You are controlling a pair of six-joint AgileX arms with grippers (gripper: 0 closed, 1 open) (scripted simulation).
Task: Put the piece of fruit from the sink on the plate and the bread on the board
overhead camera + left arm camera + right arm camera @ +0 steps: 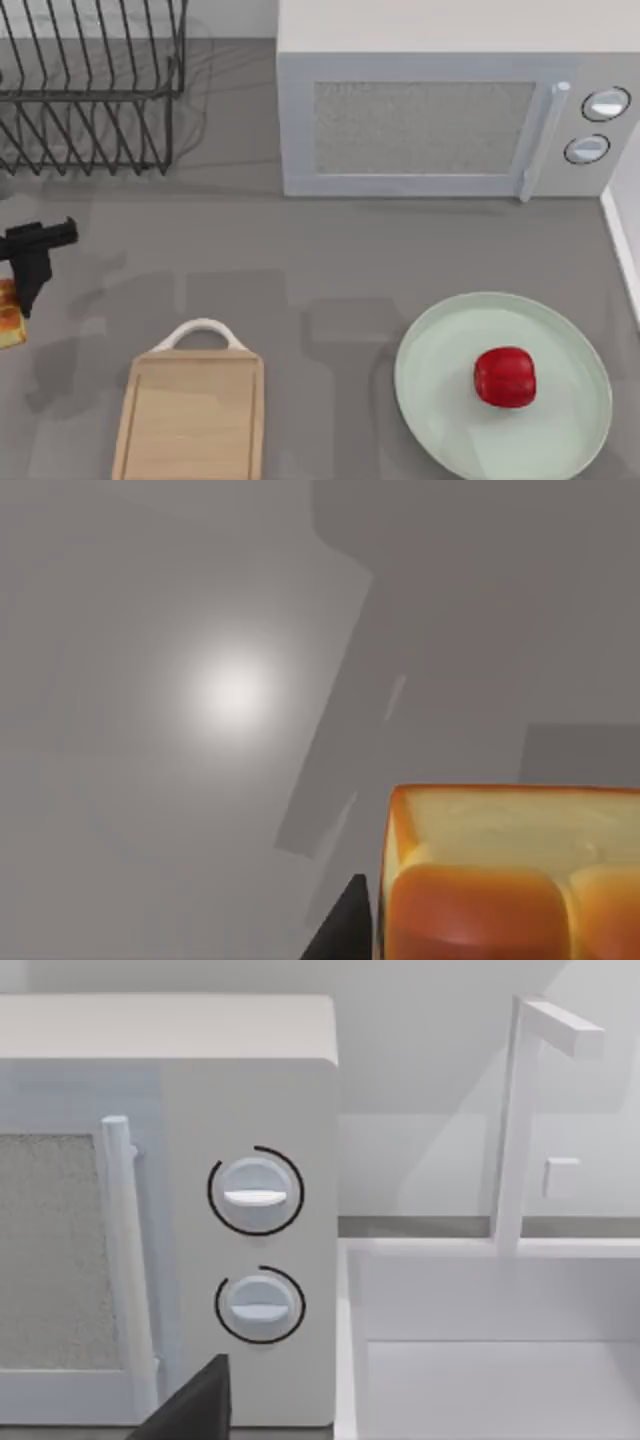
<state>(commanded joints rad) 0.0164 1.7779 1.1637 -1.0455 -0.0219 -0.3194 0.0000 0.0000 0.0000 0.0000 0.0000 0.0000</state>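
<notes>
While fruit (505,377) rests on plate (440,410), left gripper (22,290) fingers grasp bread (9,315) at desk's left edge, beside board (190,415).

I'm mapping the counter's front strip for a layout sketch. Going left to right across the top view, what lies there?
bread at the left gripper → board → plate → piece of fruit on it.

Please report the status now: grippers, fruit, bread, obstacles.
Left gripper at table's left edge, with bread. Piece of fruit on plate. Board bare.
</notes>
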